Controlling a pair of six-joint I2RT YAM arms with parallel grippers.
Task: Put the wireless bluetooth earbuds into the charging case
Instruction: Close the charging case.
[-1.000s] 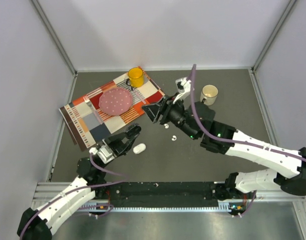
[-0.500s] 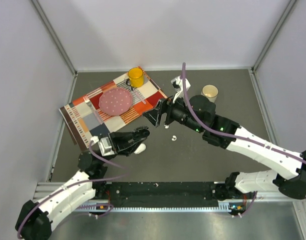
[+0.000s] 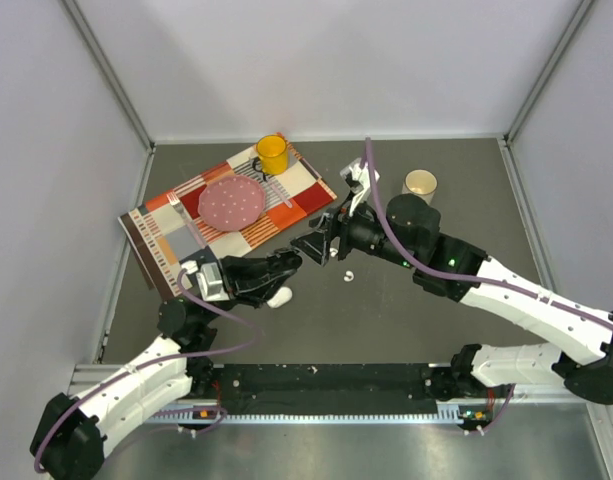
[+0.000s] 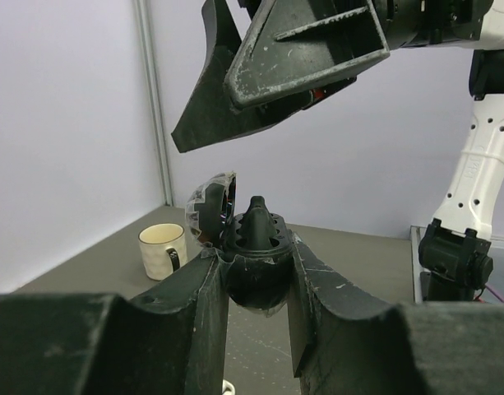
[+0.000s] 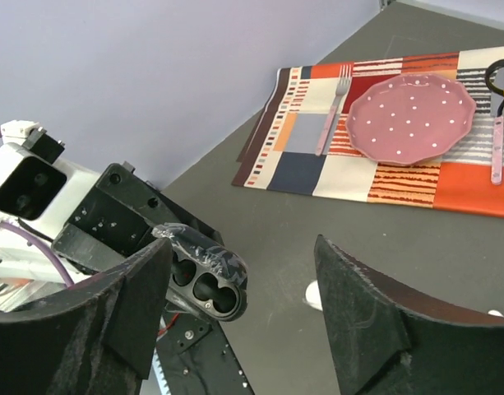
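Note:
My left gripper [image 3: 282,264] [image 4: 256,265] is shut on a black oval charging case [image 4: 256,276] [image 5: 209,278] [image 3: 289,260], held off the mat with its lid [image 4: 210,206] swung open. The right wrist view shows its two wells dark. A dark pointed shape stands in the case in the left wrist view; I cannot tell if it is a bud. My right gripper [image 3: 319,240] [image 5: 243,247] [image 4: 276,74] hangs open just above the case, nothing between its fingers. Two white earbuds [image 3: 333,256] [image 3: 348,275] lie on the mat. A white case [image 3: 279,297] lies below the left gripper.
A striped placemat [image 3: 176,240] [image 5: 317,169] carries a pink dotted plate [image 3: 230,202] [image 5: 412,119], a fork [image 5: 332,107] and a yellow mug [image 3: 272,153]. A cream mug [image 3: 419,185] [image 4: 161,249] stands at the back right. Grey walls enclose the mat.
The left gripper carried the black case up and to the right. The right gripper came down and toward the front until it hangs over the case, and its jaws widened.

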